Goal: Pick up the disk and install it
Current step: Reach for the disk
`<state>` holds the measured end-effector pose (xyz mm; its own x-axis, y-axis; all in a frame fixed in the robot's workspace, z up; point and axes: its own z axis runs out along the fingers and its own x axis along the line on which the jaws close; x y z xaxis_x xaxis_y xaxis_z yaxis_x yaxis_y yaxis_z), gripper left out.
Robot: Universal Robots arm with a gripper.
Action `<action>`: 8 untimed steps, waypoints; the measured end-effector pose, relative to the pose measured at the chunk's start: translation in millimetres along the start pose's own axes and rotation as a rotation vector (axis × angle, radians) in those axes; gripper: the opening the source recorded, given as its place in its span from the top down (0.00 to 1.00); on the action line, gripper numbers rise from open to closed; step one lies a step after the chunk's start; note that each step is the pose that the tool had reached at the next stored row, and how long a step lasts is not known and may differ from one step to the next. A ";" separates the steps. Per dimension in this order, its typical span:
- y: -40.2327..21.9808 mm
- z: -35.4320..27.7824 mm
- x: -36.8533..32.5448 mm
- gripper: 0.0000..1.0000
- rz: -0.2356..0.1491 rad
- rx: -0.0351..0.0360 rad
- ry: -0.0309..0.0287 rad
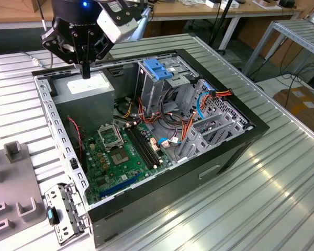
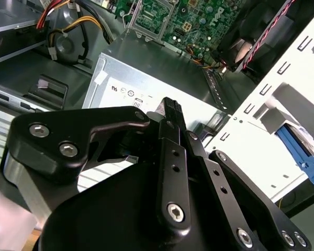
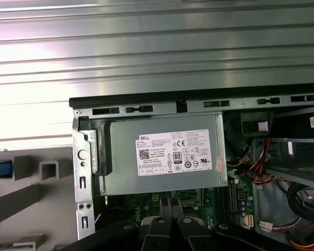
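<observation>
The disk is partly in view. My gripper (image 1: 86,72) hangs over the back corner of the open computer case (image 1: 225,151), at the exterior view's left, just above the grey power-supply box (image 1: 86,90) with its white sticker. The black fingers are shut together and hold nothing. In the second wrist view the fingertips (image 2: 170,106) (image 3: 171,207) point down over the power-supply box (image 3: 167,157). The metal drive cage (image 1: 162,91) with a blue latch (image 1: 157,69) stands to the exterior view's right of the gripper.
The green motherboard (image 1: 120,151) lies on the case floor, with red, orange and blue cables (image 1: 199,110) around the cage. A grey fixture (image 1: 10,183) and a metal bracket (image 1: 65,214) lie outside the case. A blue strip (image 3: 0,168) shows on the fixture.
</observation>
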<state>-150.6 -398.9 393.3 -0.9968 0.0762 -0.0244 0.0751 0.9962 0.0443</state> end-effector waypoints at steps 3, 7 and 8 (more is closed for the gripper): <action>-0.2 0.0 1.9 0.89 0.000 0.0000 0.0000; -0.3 -0.1 3.8 0.89 0.000 -0.0001 -0.0001; -0.3 -0.1 4.3 0.89 0.000 0.0000 0.0000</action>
<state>-154.9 -398.9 393.3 -0.9968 0.0763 -0.0244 0.0752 0.9962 0.0443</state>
